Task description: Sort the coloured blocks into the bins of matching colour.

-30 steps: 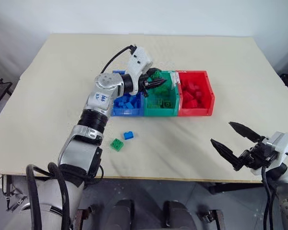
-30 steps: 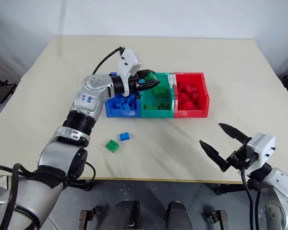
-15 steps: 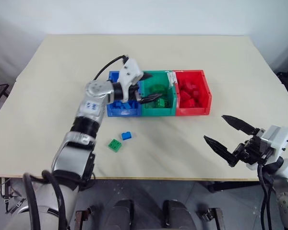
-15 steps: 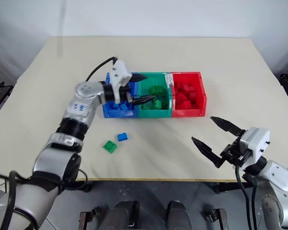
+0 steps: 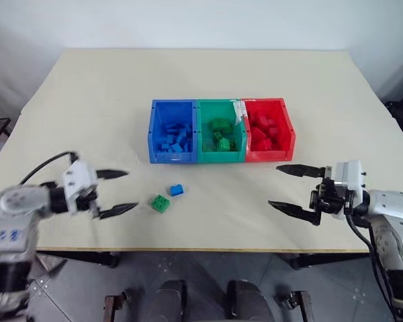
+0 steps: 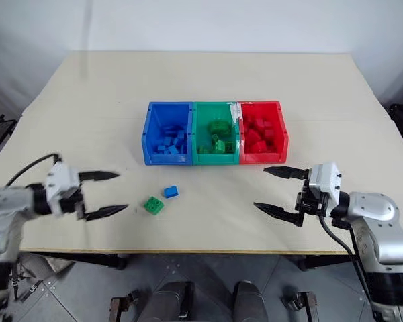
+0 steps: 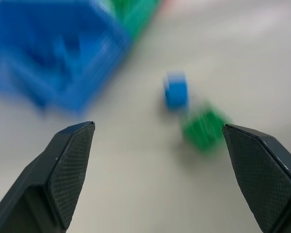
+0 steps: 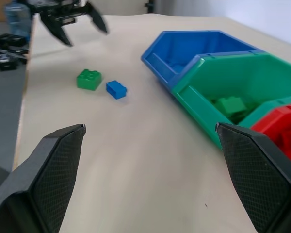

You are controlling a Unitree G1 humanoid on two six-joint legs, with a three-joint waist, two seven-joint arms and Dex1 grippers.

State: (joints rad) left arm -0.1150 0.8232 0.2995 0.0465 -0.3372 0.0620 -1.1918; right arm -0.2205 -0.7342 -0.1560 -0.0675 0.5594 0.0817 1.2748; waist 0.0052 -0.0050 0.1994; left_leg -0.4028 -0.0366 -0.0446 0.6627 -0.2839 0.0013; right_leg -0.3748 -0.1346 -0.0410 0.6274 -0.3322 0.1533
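Left gripper (image 5: 114, 192): fingers spread wide, empty, low over the table's (image 5: 87, 100) near left part.
Right gripper (image 5: 292, 188): fingers spread wide, empty, near the front edge at right, pointing left.
Loose blocks: a green block (image 5: 161, 202) and a blue block (image 5: 177, 190) lie close together on the table, between the left gripper and the bins.
Bins: blue bin (image 5: 172, 131), green bin (image 5: 219, 130), red bin (image 5: 269, 129) joined in a row mid-table, each holding blocks of its own colour.
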